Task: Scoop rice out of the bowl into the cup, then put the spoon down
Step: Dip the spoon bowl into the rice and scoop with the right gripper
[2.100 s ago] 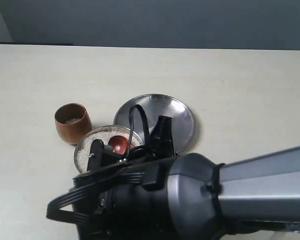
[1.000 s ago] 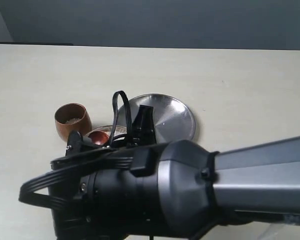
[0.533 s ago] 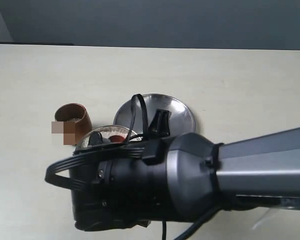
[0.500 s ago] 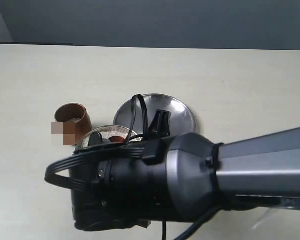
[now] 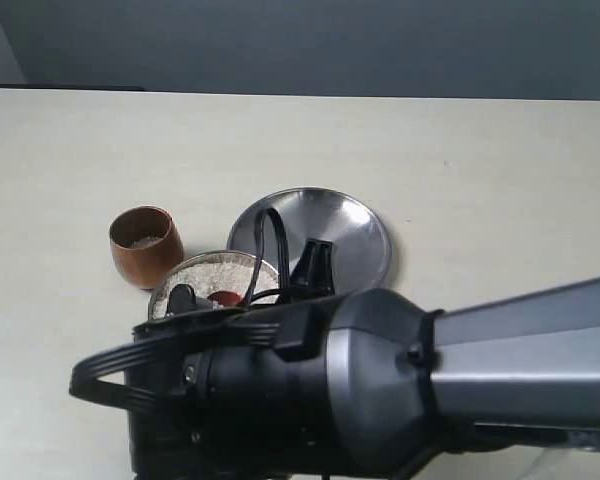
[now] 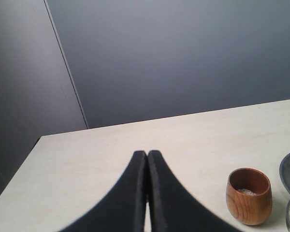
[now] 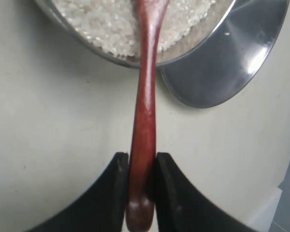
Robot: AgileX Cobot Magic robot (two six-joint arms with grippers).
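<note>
**Desk:** What's on your left?

**Me:** My left hand (image 6: 147,155) hangs over the table (image 6: 87,159), fingers pressed together with nothing between them. Beside it stands the cup (image 6: 249,195), with a few grains in the bottom.

**Desk:** And further right?

**Me:** The bowl (image 5: 157,297) sits just right of the cup, and the plate (image 5: 335,225) is behind it. My right hand (image 7: 142,162) is clamped on the spoon (image 7: 145,111) near the handle's end. The scoop end is down in the rice (image 7: 101,24). I'd say I'm loading a scoop.

**Desk:** Next?

**Me:** I'll lift it level, carry it left over the cup's narrow mouth and tip gently. A tilt on the way would scatter grains.
</note>
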